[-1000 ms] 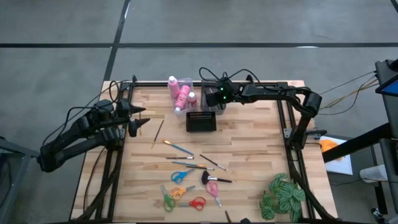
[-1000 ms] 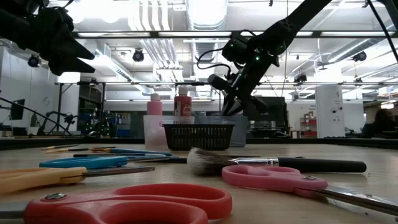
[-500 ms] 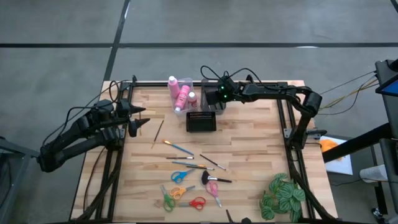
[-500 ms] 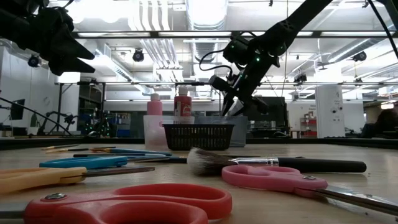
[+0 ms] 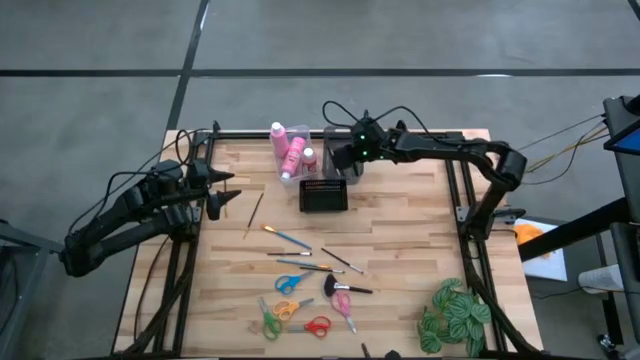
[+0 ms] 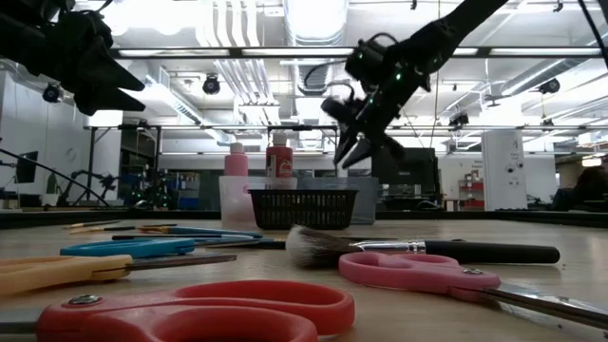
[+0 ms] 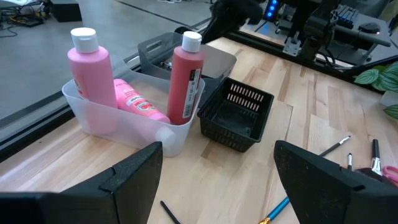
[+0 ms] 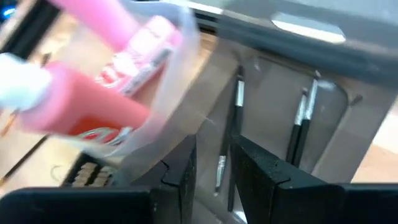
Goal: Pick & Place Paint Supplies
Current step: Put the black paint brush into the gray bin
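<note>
Three bottles (image 7: 185, 78) stand in a bin (image 7: 118, 124) beside a basket (image 7: 239, 118).

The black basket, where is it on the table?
In the high view, the black basket sits near the table's far edge, around the middle, just in front of the clear bin holding the pink bottles.

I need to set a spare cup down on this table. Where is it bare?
Bare wood lies between the black basket and the plant, along the right side. Another patch sits front left, beside the scissors. The middle is crowded with brushes, the back with the bottle bin.
</note>
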